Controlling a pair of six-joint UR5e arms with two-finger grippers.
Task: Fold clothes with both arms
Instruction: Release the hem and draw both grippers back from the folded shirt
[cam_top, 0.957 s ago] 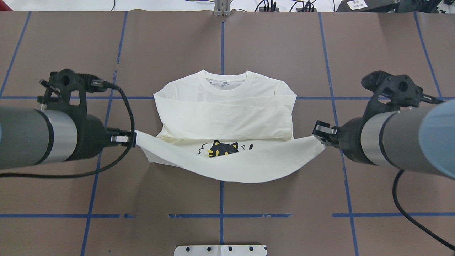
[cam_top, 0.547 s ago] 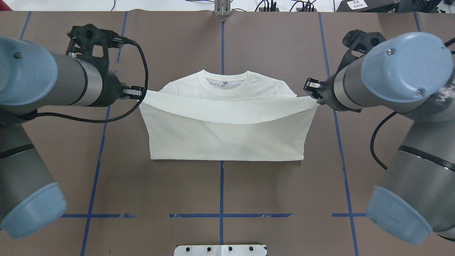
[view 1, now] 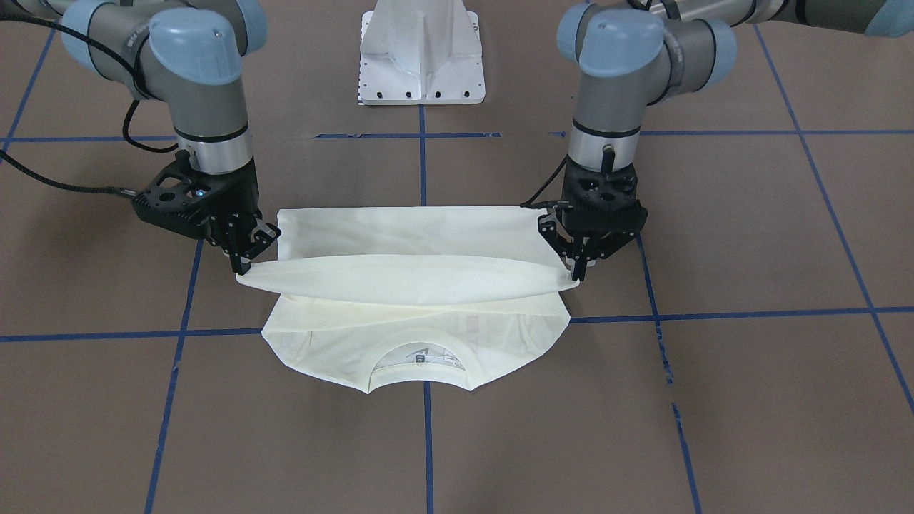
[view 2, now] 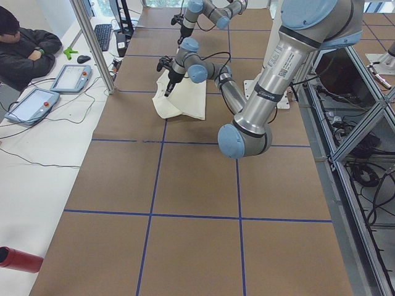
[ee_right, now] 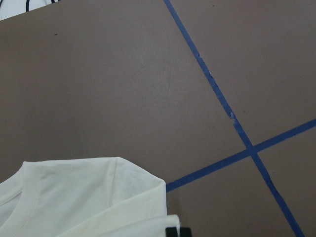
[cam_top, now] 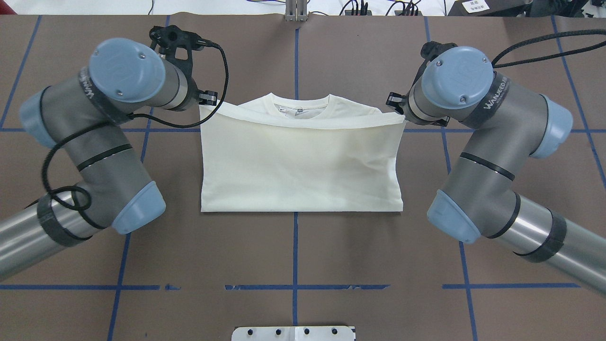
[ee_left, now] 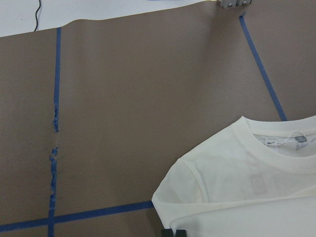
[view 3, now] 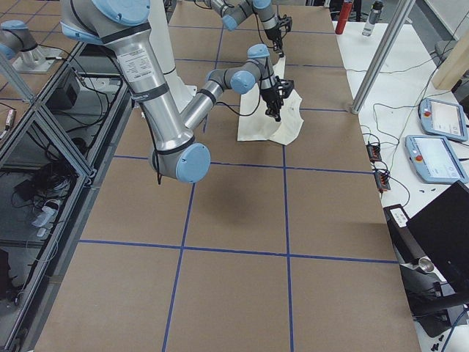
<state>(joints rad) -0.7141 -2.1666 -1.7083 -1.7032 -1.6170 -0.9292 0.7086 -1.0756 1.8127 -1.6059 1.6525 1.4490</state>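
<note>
I'm pinching the shirt [cam_top: 300, 166] hem tight in left gripper [view 1: 577, 270] and right gripper [view 1: 243, 264], aiming to lay it level just short of the collar [cam_top: 300, 105].

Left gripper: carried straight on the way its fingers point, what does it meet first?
The left gripper, shut on the lifted hem of the T-shirt, points down. First below it is probably the shirt's folded shoulder edge lying flat, or the table just beside it; depth is unclear.

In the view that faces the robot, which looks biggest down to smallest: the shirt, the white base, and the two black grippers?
1. T-shirt, clearly the largest.
2. white base.
3. left gripper and right gripper: they look about alike, so I won't rank one above the other.
</note>
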